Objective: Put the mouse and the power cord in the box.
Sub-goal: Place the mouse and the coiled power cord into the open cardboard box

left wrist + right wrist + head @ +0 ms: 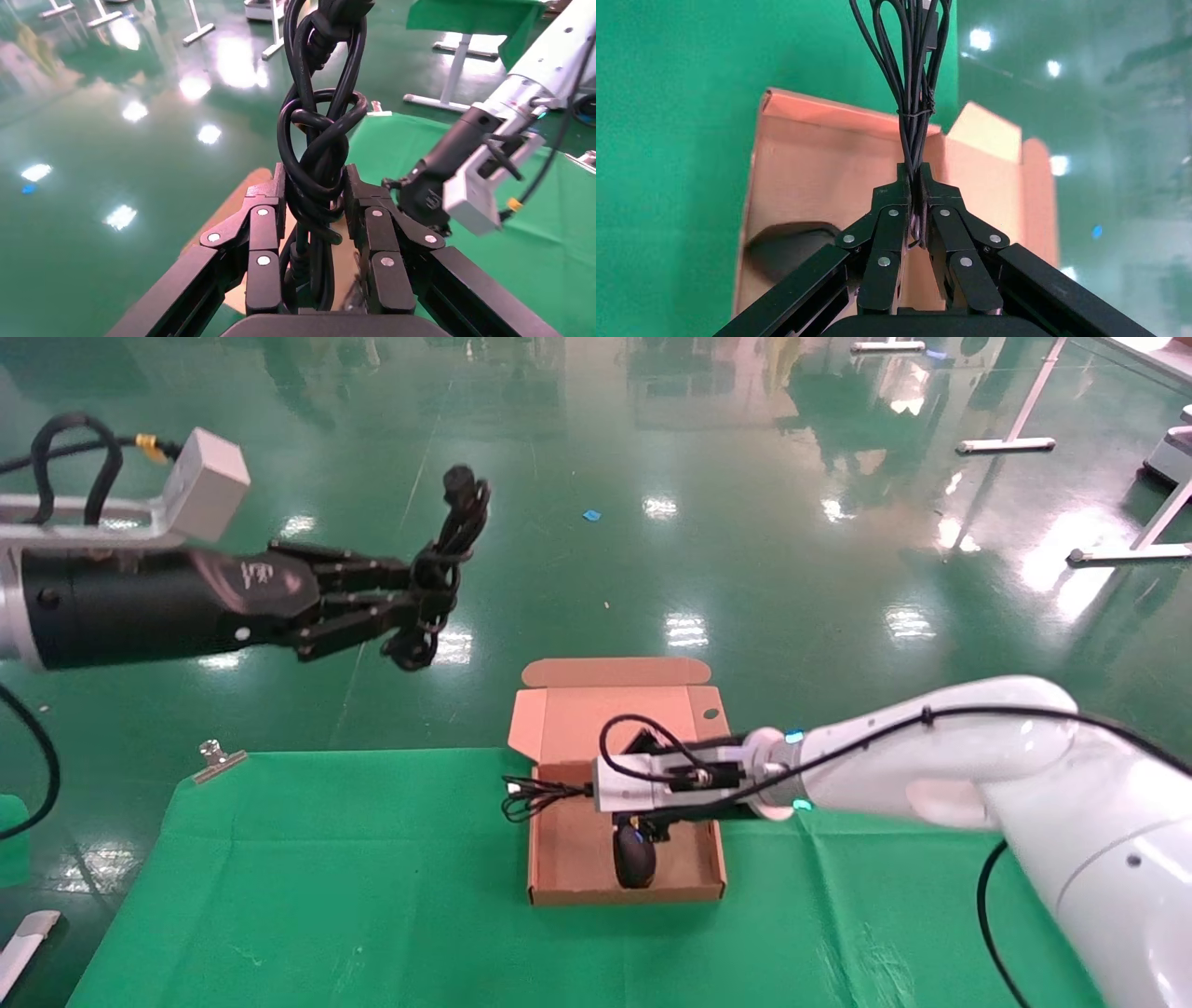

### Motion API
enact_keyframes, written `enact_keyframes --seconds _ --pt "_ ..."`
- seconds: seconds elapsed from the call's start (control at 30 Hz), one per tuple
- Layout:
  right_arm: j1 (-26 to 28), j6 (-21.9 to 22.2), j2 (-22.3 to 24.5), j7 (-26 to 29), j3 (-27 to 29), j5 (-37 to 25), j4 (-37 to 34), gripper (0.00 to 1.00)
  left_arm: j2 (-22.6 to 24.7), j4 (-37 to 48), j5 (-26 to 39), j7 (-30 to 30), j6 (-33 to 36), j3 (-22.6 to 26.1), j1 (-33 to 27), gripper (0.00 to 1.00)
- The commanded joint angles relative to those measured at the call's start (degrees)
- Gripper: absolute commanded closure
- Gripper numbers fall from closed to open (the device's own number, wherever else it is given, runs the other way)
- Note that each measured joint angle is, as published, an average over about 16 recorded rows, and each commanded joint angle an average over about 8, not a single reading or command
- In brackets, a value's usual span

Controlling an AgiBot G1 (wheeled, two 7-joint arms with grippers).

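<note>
While the left gripper (313, 203) hangs raised over the green floor (745, 523), well to the left of and beyond the box (568, 840), its fingers (258, 232) are closed narrowly on the power cord (318, 133). The cord is a knotted bundle of thick black cable that rises out from between the fingers, with one chunky plug end (457, 481) at the far tip of the bundle.

The right gripper (916, 193) sits over the box with its fingers (890, 235) pinched tight on the mouse's thin cable (910, 63). That cable is a tied bundle of loops projecting past the box's left wall, over the green cloth (326, 877).

The mouse (634, 857) lies on the box floor, in the near half, just below the right gripper and apart from its fingers. The box stands open on the cloth-covered table, its lid (577, 710) folded back toward the far edge. A metal binder clip (217, 757) grips the cloth's far left corner.
</note>
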Motion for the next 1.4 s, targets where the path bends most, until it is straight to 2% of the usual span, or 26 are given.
enact_keyframes --seconds 0.03,0.17,0.2,0.23,0.43,0.47,0.5,0.77,1.1,1.27,1.4 --pt "-1.2 0.9 0.1 2.0 -0.9 0.7 0.5 1.00 -0.7 -0.3 0.1 -0.1 0.7 0.0 0.5 1.00" --pt "-2.0 2.7 0.3 4.1 -2.2 1.0 -1.2 1.00 -1.1 -2.5 -0.1 -1.2 1.0 -0.3 2.1 1.00" --pt "-2.2 3.3 0.3 4.5 -2.5 1.0 -1.6 0.97 -1.2 -3.2 -0.2 -1.5 1.1 -0.3 2.4 1.00" --pt "-2.3 4.0 0.3 4.8 -2.7 1.0 -1.9 0.88 -1.2 -3.9 -0.3 -1.8 1.1 -0.3 2.8 1.00" --pt "-3.5 9.2 0.2 5.7 -4.0 1.4 -1.8 0.13 -1.0 -9.4 0.1 -2.3 0.7 0.7 4.2 1.00" --pt "-3.6 9.9 0.2 5.8 -4.2 1.5 -1.5 0.04 -0.8 -10.3 0.5 -2.2 0.5 1.1 4.3 1.00" --pt "-3.8 10.5 0.2 5.9 -4.4 1.6 -1.3 0.00 -0.6 -11.2 0.9 -2.0 0.3 1.5 4.3 1.00" --pt "-4.4 11.3 0.5 5.2 -6.1 2.6 0.2 0.00 3.3 -14.7 5.1 0.5 -3.9 4.6 3.3 1.00" --pt "-2.0 8.3 2.6 0.8 -5.7 5.1 -2.3 0.00 9.9 -15.1 9.5 2.1 -8.4 7.6 3.7 1.00" --pt "1.8 4.1 6.1 -3.9 -5.3 5.5 -3.5 0.00 14.2 -15.0 11.9 3.0 -11.7 9.2 4.6 1.00" --pt "5.4 -2.2 10.2 -8.0 -5.4 5.4 -3.9 0.00 18.2 -15.4 14.4 4.4 -15.5 11.1 6.0 1.00"
